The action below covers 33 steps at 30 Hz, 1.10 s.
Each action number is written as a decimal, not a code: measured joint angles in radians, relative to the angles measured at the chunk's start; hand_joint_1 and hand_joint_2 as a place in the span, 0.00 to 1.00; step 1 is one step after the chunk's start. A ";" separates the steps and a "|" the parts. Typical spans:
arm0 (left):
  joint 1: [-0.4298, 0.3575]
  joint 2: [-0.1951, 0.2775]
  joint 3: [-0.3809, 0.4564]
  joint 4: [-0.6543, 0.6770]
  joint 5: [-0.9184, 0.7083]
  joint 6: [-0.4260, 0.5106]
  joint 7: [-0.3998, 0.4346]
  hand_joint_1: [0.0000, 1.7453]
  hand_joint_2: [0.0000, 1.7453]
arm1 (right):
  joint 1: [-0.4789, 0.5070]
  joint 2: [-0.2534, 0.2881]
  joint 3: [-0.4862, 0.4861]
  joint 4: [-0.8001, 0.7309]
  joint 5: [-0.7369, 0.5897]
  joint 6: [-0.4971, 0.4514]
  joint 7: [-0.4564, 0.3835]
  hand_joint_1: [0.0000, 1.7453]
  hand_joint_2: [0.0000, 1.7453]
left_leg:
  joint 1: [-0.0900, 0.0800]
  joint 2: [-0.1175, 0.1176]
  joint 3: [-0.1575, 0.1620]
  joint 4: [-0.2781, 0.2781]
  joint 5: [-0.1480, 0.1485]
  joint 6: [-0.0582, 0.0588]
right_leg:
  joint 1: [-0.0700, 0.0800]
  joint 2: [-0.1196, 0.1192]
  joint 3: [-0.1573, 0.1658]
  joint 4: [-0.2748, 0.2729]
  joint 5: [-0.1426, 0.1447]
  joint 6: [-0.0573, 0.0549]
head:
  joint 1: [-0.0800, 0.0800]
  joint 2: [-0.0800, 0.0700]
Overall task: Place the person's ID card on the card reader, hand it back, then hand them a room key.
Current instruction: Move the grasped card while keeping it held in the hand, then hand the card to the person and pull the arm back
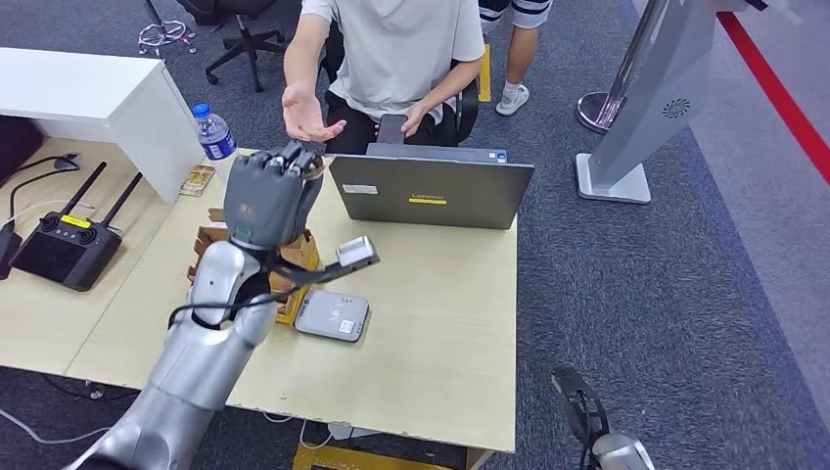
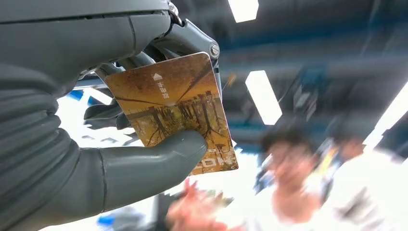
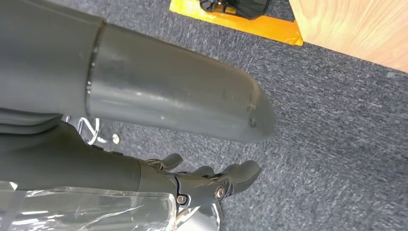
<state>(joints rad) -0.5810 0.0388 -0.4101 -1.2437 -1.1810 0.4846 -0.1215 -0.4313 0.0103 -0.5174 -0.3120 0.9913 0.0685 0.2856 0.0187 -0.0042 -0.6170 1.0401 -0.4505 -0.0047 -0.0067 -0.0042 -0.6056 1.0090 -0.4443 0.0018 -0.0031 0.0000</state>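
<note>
— What do you see at the desk's far edge?
— A grey laptop (image 1: 431, 191), lid towards you, and a water bottle (image 1: 213, 131).
— And on your left?
— A black remote controller (image 1: 67, 245), antennas up.

Light wood table (image 1: 440, 323) on grey carpet (image 1: 666, 294). On it: laptop (image 1: 431, 191) just past the left hand's fingers (image 1: 294, 162), card reader (image 1: 333, 315) and cardboard box (image 1: 299, 257) below them, water bottle (image 1: 212, 131), remote controller (image 1: 67, 247) well aside.
</note>
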 joint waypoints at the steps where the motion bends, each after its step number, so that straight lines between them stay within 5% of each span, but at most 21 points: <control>1: -0.076 -0.011 0.004 0.085 -0.012 -0.038 0.034 1.00 1.00 | -0.007 0.005 0.005 0.001 0.007 0.003 0.006 0.00 0.00 | 0.000 0.000 -0.001 0.000 0.002 0.000 | 0.000 0.000 -0.001 0.000 0.002 0.000 | 0.000 0.000; 6: -0.374 -0.074 0.019 0.427 -0.037 -0.149 0.097 1.00 1.00 | -0.032 0.026 0.032 0.007 0.032 0.015 0.029 0.00 0.00 | 0.000 0.001 -0.005 0.000 0.006 0.000 | 0.000 0.001 -0.005 0.000 0.007 0.000 | 0.000 0.000; 13: -0.527 -0.138 0.020 0.578 -0.057 -0.226 0.119 1.00 1.00 | -0.035 0.045 0.061 0.014 0.047 0.033 0.031 0.00 0.00 | -0.001 0.000 -0.008 0.000 0.006 0.000 | 0.000 0.001 -0.008 0.000 0.007 0.001 | 0.000 0.000; 17: -0.549 -0.151 0.020 0.600 -0.052 -0.239 0.114 0.00 1.00 | -0.038 0.046 0.064 0.015 0.046 0.038 0.032 0.00 0.00 | -0.001 0.000 -0.008 0.000 0.006 0.000 | 0.000 0.001 -0.008 0.000 0.007 0.001 | 0.000 0.000; 33: -0.549 -0.150 0.026 0.605 -0.016 -0.193 0.087 0.00 1.00 | -0.053 0.045 0.068 0.018 0.046 0.046 0.038 0.00 0.00 | 0.000 0.000 -0.008 0.000 0.006 0.000 | 0.000 0.001 -0.008 0.000 0.007 0.001 | 0.000 0.000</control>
<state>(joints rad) -1.1300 -0.1114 -0.3841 -0.6390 -1.1971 0.2914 -0.0343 -0.4842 0.0553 -0.4490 -0.2945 1.0376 0.1144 0.3235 0.0183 -0.0039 -0.6253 1.0402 -0.4448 -0.0045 -0.0068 -0.0032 -0.6138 1.0092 -0.4374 0.0023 -0.0034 0.0000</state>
